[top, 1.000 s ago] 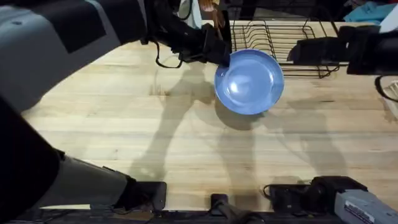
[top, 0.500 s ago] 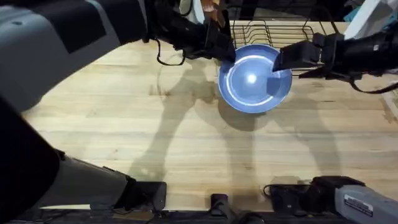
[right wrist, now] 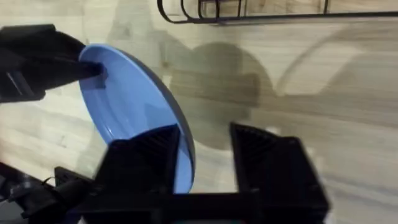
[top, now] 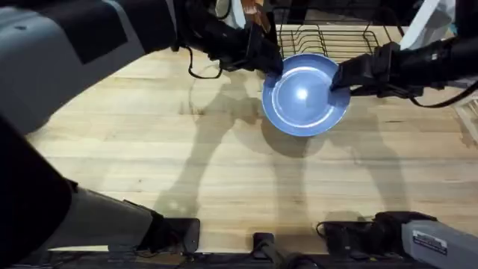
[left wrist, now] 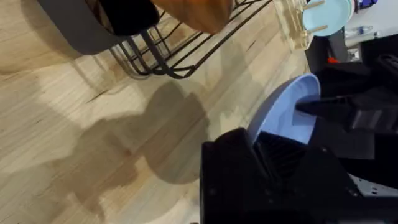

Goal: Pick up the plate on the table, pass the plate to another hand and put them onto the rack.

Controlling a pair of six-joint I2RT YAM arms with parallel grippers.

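Note:
The light-blue plate (top: 305, 93) hangs above the table (top: 149, 149), just in front of the black wire rack (top: 328, 41). My left gripper (top: 272, 66) is shut on the plate's far-left rim; in the left wrist view the plate (left wrist: 283, 109) rises edge-on out of that gripper (left wrist: 261, 146). My right gripper (top: 340, 77) is at the plate's right rim. The right wrist view shows it open (right wrist: 208, 149), with the plate's edge (right wrist: 134, 93) passing between its fingers, close to one finger (right wrist: 149, 155). The left gripper (right wrist: 56, 62) holds the opposite edge there.
A dark grey utensil holder (left wrist: 81, 31) and an orange object (left wrist: 193, 12) sit at the rack's (left wrist: 186, 56) end. A wooden stand with a pale plate (left wrist: 317, 15) is beyond. Broad bare tabletop lies in front of the plate.
The right gripper has come in from the right to straddle the plate's right rim. The left gripper shifted the plate slightly right and now holds it still.

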